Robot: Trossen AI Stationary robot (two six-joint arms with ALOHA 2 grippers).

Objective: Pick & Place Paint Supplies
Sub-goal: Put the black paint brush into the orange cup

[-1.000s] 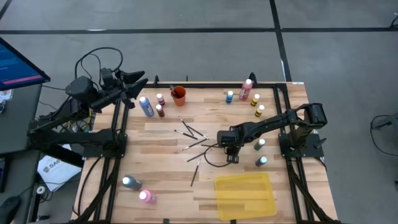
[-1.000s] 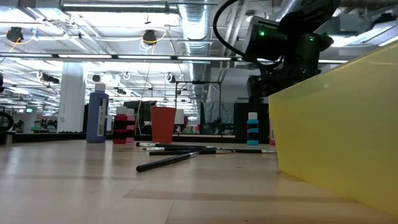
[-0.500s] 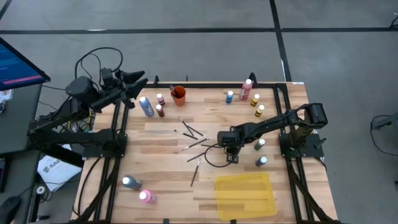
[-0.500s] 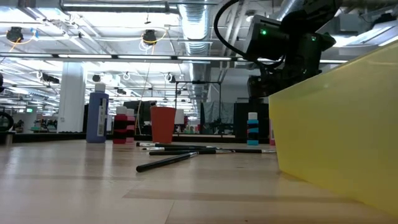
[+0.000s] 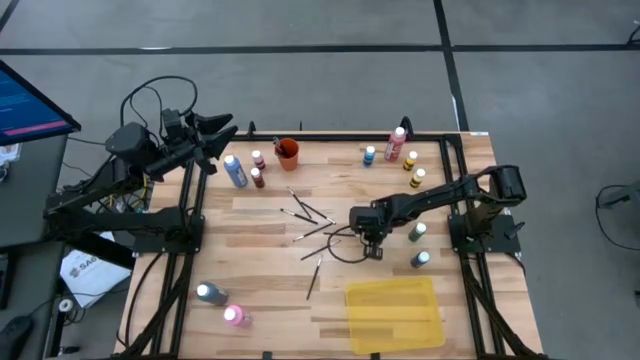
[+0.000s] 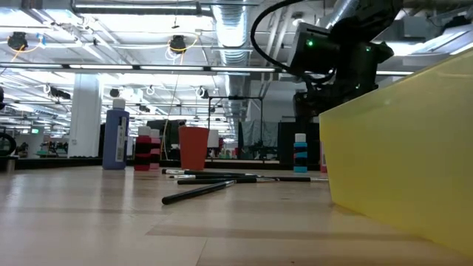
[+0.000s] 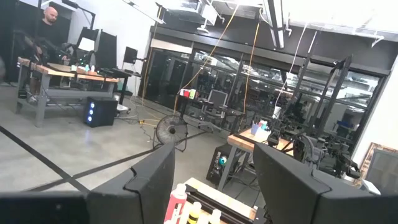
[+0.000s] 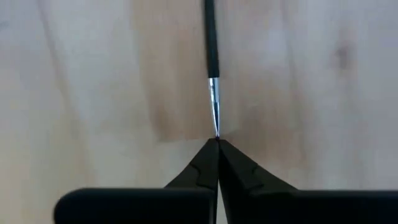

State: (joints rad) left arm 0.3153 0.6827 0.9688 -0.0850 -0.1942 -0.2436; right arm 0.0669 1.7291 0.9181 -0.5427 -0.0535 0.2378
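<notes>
My right gripper (image 5: 368, 240) points down at the table's middle, shut, with a thin dark paintbrush (image 8: 212, 43) lying on the wood straight ahead of it. More brushes (image 5: 312, 212) lie scattered to its left. White-capped paint bottles stand at the far right (image 5: 395, 146), beside the right arm (image 5: 418, 232), at the far left (image 5: 235, 172) and at the near left (image 5: 235, 316). My left gripper (image 7: 214, 180) is held high over the table's far left corner, open, with nothing between its fingers. My right gripper's fingertips (image 8: 205, 155) meet just at the paintbrush's pointed bristle tip (image 8: 216, 132), coming from above and in line with the brush. Only that very tip reaches the fingers' free ends. The rest of the brush lies flat on the table.
A flat yellow tray (image 5: 393, 313) lies at the near right, filling the low view's right side (image 6: 399, 148). An orange cup (image 5: 288, 153) stands at the far edge. A black cable loop (image 5: 345, 252) hangs beside my right gripper. Bare wood lies between the brushes and the tray.
</notes>
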